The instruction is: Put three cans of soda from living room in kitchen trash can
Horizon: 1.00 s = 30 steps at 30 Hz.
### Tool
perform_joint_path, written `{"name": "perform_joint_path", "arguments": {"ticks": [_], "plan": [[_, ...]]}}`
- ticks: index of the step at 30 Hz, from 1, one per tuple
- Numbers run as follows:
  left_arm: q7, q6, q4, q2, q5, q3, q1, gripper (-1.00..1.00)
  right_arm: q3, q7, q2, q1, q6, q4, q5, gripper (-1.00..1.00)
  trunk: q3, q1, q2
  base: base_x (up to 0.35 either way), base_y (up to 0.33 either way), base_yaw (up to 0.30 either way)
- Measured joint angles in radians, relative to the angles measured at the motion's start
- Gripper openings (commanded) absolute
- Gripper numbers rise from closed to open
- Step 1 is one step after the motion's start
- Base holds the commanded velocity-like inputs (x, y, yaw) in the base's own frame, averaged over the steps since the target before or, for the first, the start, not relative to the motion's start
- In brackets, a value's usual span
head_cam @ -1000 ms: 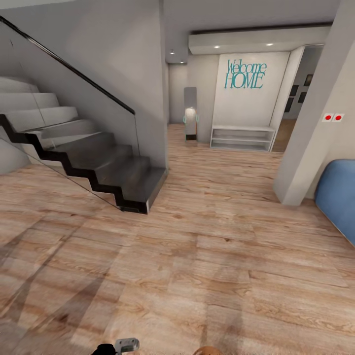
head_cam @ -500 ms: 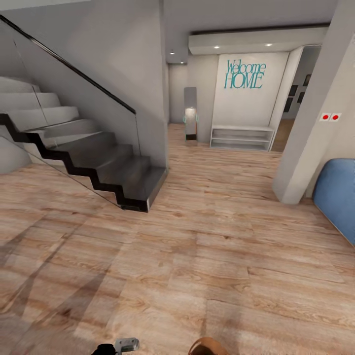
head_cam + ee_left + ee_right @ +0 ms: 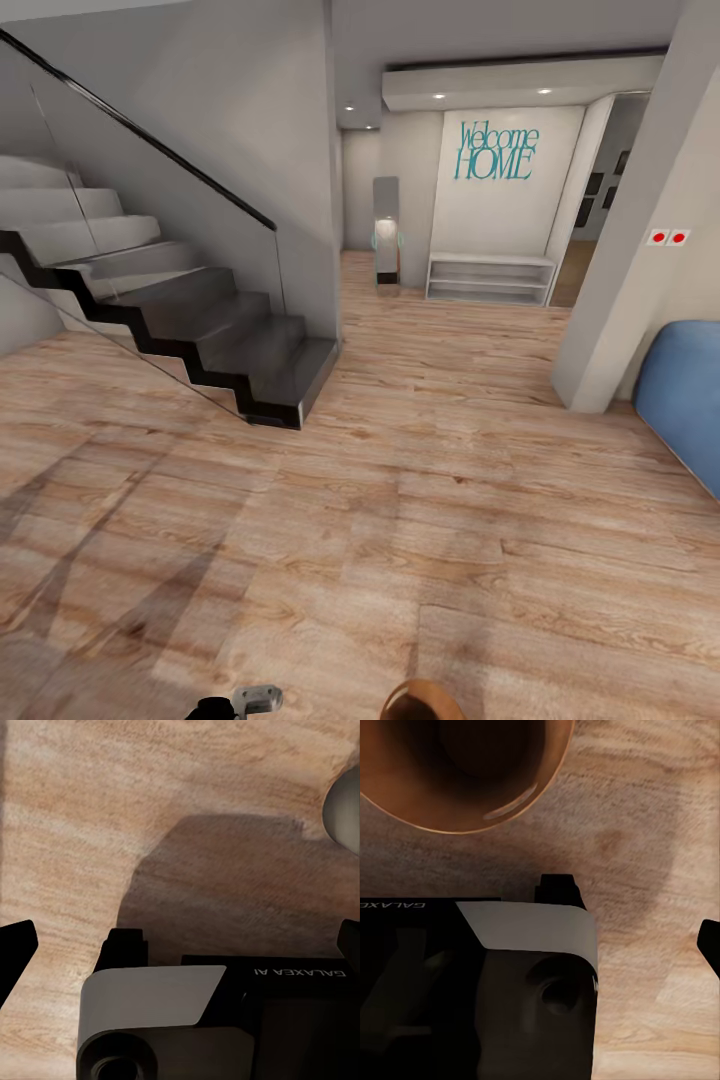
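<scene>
**Standing in the hallway, bin in view**

I faced a wood floor (image 3: pixel 420 500), a dark staircase (image 3: pixel 200 330) on my left, and a "Welcome HOME" wall sign (image 3: pixel 498 150) ahead. The tash can (image 3: pixel 465 776) showed its glossy brown rim beside my right gripper (image 3: pixel 641 919). Both my grippers were open.

A staircase (image 3: pixel 180 310) stands left, a shelf unit (image 3: pixel 491 279) ahead, a pillar (image 3: pixel 630 250) right.

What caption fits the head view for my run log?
Robot standing in a wood-floored hall facing the "Welcome HOME" wall, staircase on its left, brown bin rim at the frame's bottom edge.
</scene>
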<state>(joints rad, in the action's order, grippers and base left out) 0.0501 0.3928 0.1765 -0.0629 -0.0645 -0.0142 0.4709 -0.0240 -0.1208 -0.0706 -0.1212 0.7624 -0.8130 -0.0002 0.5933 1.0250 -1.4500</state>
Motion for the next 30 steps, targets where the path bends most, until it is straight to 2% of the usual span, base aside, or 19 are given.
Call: {"name": "perform_joint_path", "arguments": {"ticks": [30], "plan": [[0.001, 0.0, 0.001, -0.001, 0.0, -0.001, 0.0, 1.0, 0.0, -0.002, 0.0, 0.0, 0.0, 0.0, -0.001, 1.0, 0.0, 0.0, 0.0, -0.001, 0.0, 0.0]]}}
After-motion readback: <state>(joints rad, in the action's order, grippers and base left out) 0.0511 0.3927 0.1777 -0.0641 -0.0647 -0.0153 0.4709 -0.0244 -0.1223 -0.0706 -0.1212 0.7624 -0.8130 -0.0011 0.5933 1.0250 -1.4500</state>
